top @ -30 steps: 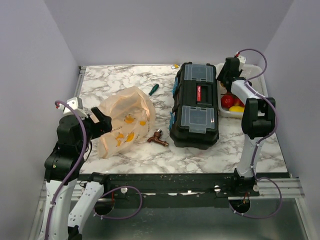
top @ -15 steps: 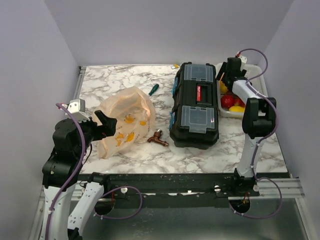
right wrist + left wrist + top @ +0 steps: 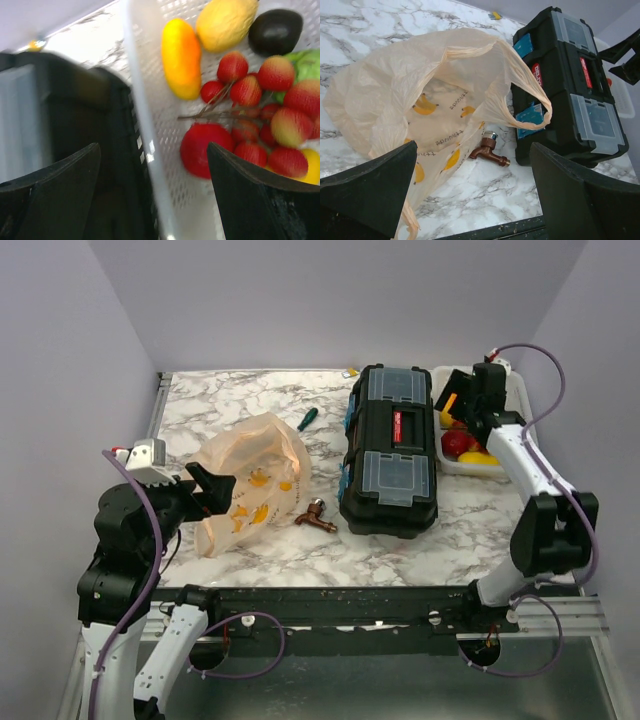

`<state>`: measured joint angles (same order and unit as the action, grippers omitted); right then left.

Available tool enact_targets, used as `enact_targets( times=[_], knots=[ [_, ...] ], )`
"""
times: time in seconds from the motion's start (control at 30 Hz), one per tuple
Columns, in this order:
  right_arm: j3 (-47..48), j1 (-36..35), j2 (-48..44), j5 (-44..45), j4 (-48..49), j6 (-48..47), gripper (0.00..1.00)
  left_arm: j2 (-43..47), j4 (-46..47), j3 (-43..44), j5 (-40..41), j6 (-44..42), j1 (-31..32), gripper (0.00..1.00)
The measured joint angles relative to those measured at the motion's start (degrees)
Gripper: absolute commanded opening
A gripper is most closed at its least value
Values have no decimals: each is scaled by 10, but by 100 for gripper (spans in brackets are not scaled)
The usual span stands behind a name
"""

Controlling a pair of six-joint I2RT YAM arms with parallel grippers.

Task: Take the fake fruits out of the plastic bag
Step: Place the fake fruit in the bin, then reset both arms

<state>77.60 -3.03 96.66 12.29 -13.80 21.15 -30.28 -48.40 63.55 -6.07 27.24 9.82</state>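
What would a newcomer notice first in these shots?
The black toolbox dominates the middle of the marble table. A crumpled peach plastic bag lies to its left, and a brown tap sits between them. At the far right, bright fake fruits are piled in a white basket right beside the toolbox.

Black toolbox (image 3: 390, 452); brown tap (image 3: 316, 517) just left; green screwdriver (image 3: 307, 418) farther back.

Fruits (image 3: 240, 85) in basket (image 3: 145, 125) right of toolbox (image 3: 392, 450)
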Motion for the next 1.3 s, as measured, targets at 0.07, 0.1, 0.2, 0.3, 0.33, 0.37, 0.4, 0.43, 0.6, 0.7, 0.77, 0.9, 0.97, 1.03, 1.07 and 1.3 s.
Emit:
enact_targets(
  times=[0.07,0.1,0.2,0.3,0.33,0.37,0.4,0.43,0.6,0.7,0.77,0.9,0.97,1.03,1.07,1.3],
  knots=[
    [-42,-4,-69,-27,-8,13,90,0,5,5,-3,2,0,94],
    [-62,-7,-105,-40,-13,18,91,0,8,6,-4,3,0,94],
    [-116,-16,-211,-91,-31,35,94,1,20,6,-10,9,0,94],
    [-164,-19,-322,-146,-48,50,98,1,32,6,-13,18,0,94],
    [-176,-20,-360,-160,-58,54,100,0,36,6,-14,20,0,94],
    [-186,-21,-396,-172,-67,58,100,0,43,6,-15,25,0,94],
    [-192,-21,-432,-181,-78,60,100,0,50,6,-16,29,0,94],
    [-194,-21,-466,-186,-89,61,100,0,58,7,-16,31,0,94],
    [-192,-21,-612,-199,-117,58,100,-2,82,19,-16,39,0,94],
    [-175,-22,-661,-194,-138,53,100,-3,96,40,-12,38,0,94],
    [-157,-22,-674,-189,-155,45,100,-2,105,55,-6,36,0,94],
    [-129,-22,-685,-171,-186,21,100,7,122,76,7,30,0,94],
    [-122,-22,-693,-145,-199,13,100,13,125,85,14,27,0,94],
    [-115,-22,-701,-111,-211,13,100,20,128,96,23,25,0,94],
    [-110,-22,-704,-94,-218,13,100,23,129,102,27,24,0,94],
    [-52,-22,-708,-14,-257,25,100,38,132,130,51,18,0,95]
  ],
)
